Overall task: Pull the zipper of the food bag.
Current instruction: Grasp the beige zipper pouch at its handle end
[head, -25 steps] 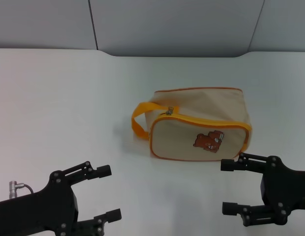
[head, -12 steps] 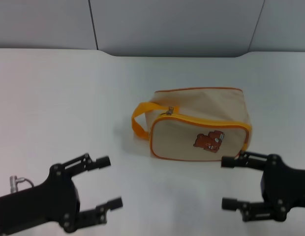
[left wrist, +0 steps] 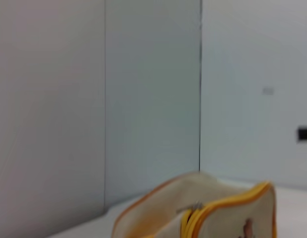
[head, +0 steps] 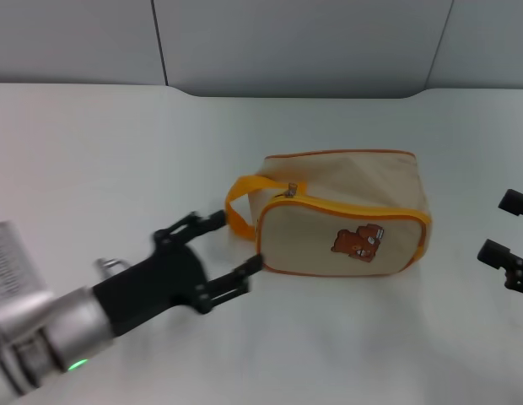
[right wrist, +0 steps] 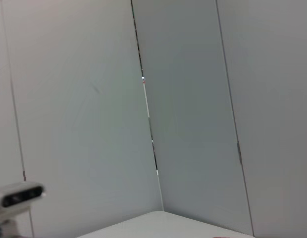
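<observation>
1. The left arm reached forward and inward across the head view, its silver forearm low at the near left.
2. The left gripper (head: pixel 224 251) had its two black fingers spread apart.
3. The right gripper (head: pixel 503 226) sat at the far right edge, fingers apart.

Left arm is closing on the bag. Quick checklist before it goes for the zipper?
1. Left gripper open: ok, jaws spread.
2. Left gripper beside the strap end of the bag: ok.
3. Zipper pull visible and unblocked: ok, at the bag's top corner by the strap.
4. Jaws lined up on the pull: not ok, they sit lower, near the strap.
5. Right gripper bracing the bag: not ok, it is open and apart from the bag.
6. Zipper shut: ok, it looks shut.
</observation>
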Motion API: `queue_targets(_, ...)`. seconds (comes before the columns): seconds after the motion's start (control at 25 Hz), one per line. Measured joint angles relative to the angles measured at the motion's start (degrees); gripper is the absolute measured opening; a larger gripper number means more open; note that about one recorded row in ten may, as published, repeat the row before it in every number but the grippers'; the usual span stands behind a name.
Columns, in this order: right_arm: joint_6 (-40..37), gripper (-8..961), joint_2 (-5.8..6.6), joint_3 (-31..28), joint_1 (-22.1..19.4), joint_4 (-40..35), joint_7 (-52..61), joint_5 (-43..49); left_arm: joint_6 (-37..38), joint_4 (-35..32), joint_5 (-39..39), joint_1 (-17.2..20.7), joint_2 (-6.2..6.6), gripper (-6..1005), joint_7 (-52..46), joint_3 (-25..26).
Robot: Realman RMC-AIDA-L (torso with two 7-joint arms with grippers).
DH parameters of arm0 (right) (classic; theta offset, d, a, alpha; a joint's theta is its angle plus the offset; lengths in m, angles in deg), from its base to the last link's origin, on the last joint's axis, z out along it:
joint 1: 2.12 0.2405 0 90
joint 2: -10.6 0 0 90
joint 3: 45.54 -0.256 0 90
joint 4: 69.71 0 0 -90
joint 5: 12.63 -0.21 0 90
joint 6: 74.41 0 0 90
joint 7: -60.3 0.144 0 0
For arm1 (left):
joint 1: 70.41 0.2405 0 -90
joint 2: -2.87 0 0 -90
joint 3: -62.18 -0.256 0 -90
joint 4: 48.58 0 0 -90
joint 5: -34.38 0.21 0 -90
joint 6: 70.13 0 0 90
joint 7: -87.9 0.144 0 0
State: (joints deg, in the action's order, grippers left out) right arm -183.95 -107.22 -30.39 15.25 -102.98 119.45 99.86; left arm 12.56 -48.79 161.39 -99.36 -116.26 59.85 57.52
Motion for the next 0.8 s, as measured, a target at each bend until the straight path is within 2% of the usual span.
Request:
queue_targets(0.08, -0.31, 806, 0.05, -0.09, -0.57, 0.02, 0.09, -0.01, -7.48, 3.82, 0.01, -3.19, -0.03, 785, 0.99, -0.04)
queue_targets(0.2, -0.34, 803, 0.05, -0.13, -0.73, 0.04, 0.11, -0.02, -10.36, 5.22, -0.08, -4.37, -0.07, 785, 1.04, 0.35)
queue_targets(0.28, -0.35, 801, 0.03, -0.17, -0.79, 0.04, 0.11, -0.03, -14.6, 6.87, -0.17, -5.82, -0.11, 784, 1.18, 2.89)
queue_targets(0.36, -0.37, 799, -0.04, -0.19, -0.83, 0.05, 0.11, -0.04, -15.57, 7.15, -0.04, -6.2, -0.12, 784, 1.2, 3.42)
queue_targets(0.8, -0.41, 788, -0.22, -0.28, -0.43, 0.05, 0.27, -0.09, -17.87, 7.7, -0.01, -7.27, -0.14, 473, 2.85, 5.27)
